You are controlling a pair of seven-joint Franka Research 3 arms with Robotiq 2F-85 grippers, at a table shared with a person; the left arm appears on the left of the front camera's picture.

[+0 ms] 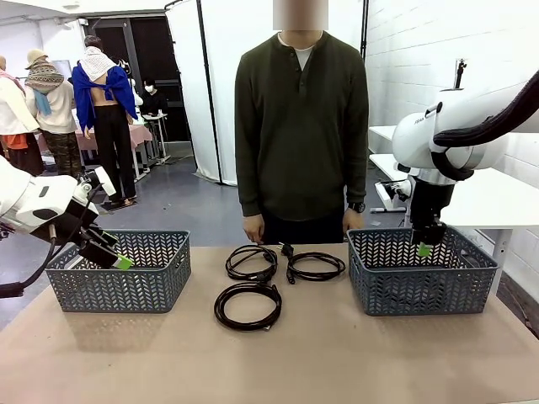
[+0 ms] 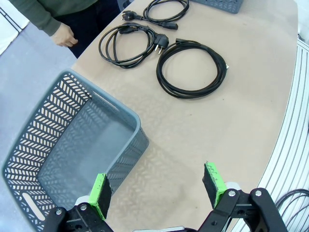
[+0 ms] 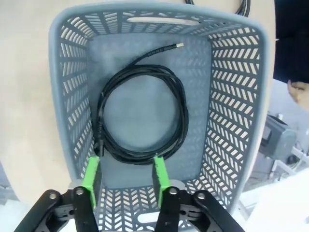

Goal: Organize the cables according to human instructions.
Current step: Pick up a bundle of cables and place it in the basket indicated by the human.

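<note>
Three cables lie coiled on the table between the baskets: one [image 1: 251, 261] at the far left, one [image 1: 316, 266] at the far right, one [image 1: 247, 305] nearer me. The left wrist view shows them too: the near coil [image 2: 190, 70] and the two farther coils [image 2: 128, 43] [image 2: 166, 9]. Another cable [image 3: 142, 116] lies flat on the floor of the right basket [image 3: 231, 96]. My right gripper [image 3: 125, 178] hangs over that basket [image 1: 421, 286], jaws apart and holding nothing; it hovers at rim height [image 1: 425, 247]. My left gripper [image 2: 157, 191] is open and empty over the near side of the left basket [image 2: 43, 130].
The left basket [image 1: 126, 286] has nothing in it. A person stands at the far edge, one hand [image 1: 253, 227] and the other hand [image 1: 354, 220] hanging by the table. Bare tabletop runs along the near edge.
</note>
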